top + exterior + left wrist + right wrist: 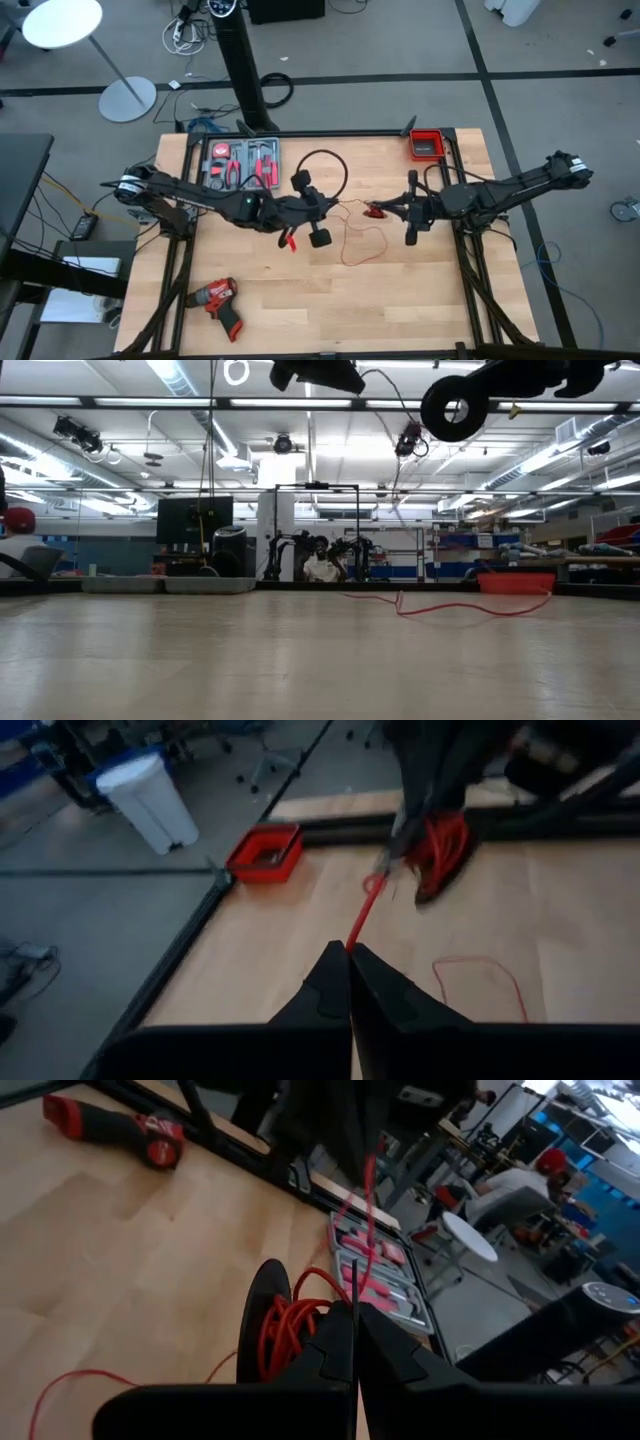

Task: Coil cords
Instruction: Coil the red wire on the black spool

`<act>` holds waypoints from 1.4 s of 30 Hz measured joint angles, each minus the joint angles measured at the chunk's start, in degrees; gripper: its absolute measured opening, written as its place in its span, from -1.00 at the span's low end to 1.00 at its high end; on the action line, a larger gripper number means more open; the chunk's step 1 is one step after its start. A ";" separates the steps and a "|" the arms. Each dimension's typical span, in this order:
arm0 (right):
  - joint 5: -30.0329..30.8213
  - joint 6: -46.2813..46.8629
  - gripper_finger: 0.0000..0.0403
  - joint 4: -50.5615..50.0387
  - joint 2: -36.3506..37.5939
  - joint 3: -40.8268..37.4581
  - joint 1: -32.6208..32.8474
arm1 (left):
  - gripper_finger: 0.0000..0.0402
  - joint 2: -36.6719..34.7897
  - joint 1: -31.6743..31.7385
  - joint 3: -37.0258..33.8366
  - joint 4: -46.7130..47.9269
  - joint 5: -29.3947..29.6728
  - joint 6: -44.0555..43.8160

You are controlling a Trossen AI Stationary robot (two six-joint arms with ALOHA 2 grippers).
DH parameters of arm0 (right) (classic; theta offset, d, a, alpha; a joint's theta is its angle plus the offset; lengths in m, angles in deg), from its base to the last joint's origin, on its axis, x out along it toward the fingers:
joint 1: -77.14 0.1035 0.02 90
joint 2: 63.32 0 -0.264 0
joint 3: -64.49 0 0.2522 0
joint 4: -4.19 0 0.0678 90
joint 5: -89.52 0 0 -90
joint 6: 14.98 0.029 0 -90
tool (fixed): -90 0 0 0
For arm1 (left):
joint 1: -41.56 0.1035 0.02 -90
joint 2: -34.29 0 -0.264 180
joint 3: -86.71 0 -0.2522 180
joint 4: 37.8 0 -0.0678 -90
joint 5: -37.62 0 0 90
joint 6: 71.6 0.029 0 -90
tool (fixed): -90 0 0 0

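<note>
The red cord (pixel 362 915) runs through the air from my left gripper (pixel 349 952) to my right gripper (pixel 355 1308). Both grippers are shut on it above the table's middle. At the right gripper part of it is wound into a small coil (pixel 292 1325). Its loose end (pixel 364 243) lies in slack loops on the tabletop, seen low in the low view (pixel 455 606). A black ring (pixel 455 405) hangs beside the red coil; I cannot tell whether it is the black cord. A thin black loop (pixel 325 160) arcs over the left arm. My left gripper pinches the red cord (pixel 352 938) between its two fingertips. The fingers point slightly downward toward the table's right side, along the cord. From the tips the cord runs slightly slack, clear of the table, to the right gripper. My right gripper is shut on the red cord at the coil (pixel 318 1312); the fingers hide the exact spot. The fingers point nearly level toward the table's left side. The coil's loops hang beside the fingertips, clear of the table, and one strand (pixel 366 1200) leads on to the left gripper.
A grey tray of red-handled hand tools (pixel 240 165) lies at the far left, a red bin (pixel 427 145) at the far right, and a red drill (pixel 215 298) near the front left. People sit in the room beyond the table (pixel 322 568).
</note>
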 joint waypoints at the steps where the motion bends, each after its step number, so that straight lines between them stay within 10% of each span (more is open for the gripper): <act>1: 0.40 -0.18 -1.00 -0.02 0.04 0.00 0.20 | -1.00 0.03 -0.31 0.00 0.25 0.28 -0.38; 21: 7.73 -0.85 -1.00 1.36 -4.32 0.04 -0.86 | -1.00 0.16 -2.23 0.31 -13.48 0.82 2.74; 42: 11.86 -6.27 -1.00 34.73 -17.93 0.02 -4.70 | -0.99 7.49 -1.51 0.31 -19.88 -2.43 5.45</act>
